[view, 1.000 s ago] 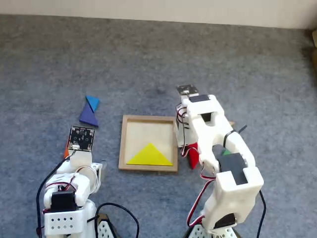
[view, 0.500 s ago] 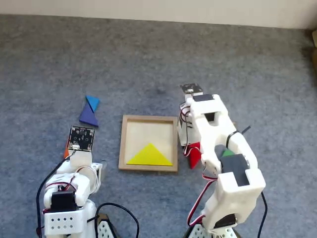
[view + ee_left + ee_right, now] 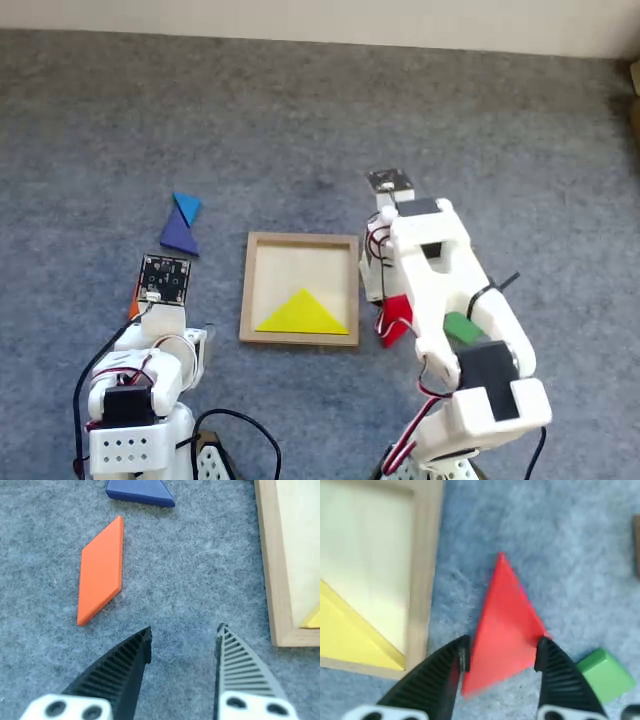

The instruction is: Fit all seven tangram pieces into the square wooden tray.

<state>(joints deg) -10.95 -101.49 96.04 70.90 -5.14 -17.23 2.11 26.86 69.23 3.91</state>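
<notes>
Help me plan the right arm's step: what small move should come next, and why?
Probably lift the red triangle a little and swing it over the rim of the tray: the right tool looks shut on its edges, just outside the tray, where bare wood shows beside the yellow triangle.

A triangle (image 3: 303,313) lies in the tray (image 3: 246,290), against its near wall.

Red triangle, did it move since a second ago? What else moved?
Yes, a little. The right arm pulled back toward its base, and the red triangle, in the right gripper, shifted slightly to the robot's right with it. More of the green piece shows now. The left arm, tray, yellow triangle and blue pieces stayed put.
</notes>
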